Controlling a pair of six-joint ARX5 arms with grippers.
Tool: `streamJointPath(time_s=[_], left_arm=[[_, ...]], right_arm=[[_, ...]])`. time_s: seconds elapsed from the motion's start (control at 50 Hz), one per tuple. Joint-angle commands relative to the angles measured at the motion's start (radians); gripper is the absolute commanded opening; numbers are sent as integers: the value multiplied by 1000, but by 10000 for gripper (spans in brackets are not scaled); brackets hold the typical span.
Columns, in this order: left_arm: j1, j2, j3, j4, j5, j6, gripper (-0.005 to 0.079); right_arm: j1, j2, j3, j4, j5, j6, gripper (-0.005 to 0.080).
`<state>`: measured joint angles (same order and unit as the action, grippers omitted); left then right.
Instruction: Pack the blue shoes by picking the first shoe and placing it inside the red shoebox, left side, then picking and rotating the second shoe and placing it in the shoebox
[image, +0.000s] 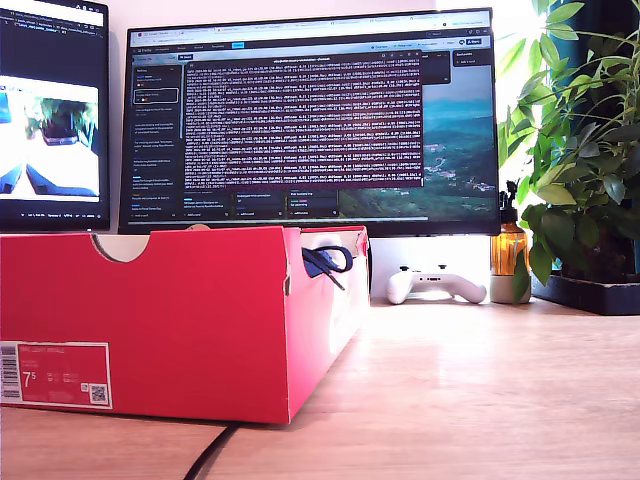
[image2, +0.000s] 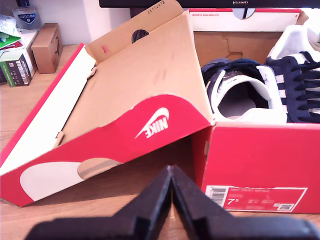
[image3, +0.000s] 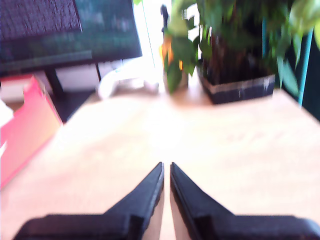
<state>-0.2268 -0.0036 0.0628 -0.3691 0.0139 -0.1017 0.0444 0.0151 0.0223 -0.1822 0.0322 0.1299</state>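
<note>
Both blue shoes (image2: 260, 90) already lay inside the red shoebox (image2: 260, 160), side by side, as the first wrist view showed. Judged: packing essentially done; no shoe was left on the bench (image: 480, 390). In the exterior view only a dark lace loop (image: 328, 262) showed above the box wall.

My first pincer (image2: 171, 172) sat low on the bench in front of the box's labelled end, tips together, holding nothing. My second pincer (image3: 166, 170) faced bare bench towards a plant (image3: 235, 45), tips almost touching with a thin slit between, also empty. That view was blurred.

Next move, if any: probably folding the lid (image2: 125, 100) over. It stood tilted open beside the box, so it would need a push from its outer face.

Materials: shoes navy suede, white stripes, white lining, dark laces. Box stiff cardboard, glossy red outside, plain brown inside, half-round notch (image: 120, 246) in its rim, white-bordered red size label (image: 55, 374). Bench pale wood grain, smooth.
</note>
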Motion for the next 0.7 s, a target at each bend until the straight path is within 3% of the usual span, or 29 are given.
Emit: streamJointPath(time_s=[0.0,0.1,0.68], left_arm=[[-2,-8,-23,-19,1,-3,-19],[-2,-8,-23,-19,1,-3,-19],[-2,-8,-23,-19,2,-3,-19]], right_arm=[[-22,-15,-14,13,-17,-17,-10],[-58,-14,-14,7,-71,-27,-10],[-65,-13,-14,14,-74,-6,-10]])
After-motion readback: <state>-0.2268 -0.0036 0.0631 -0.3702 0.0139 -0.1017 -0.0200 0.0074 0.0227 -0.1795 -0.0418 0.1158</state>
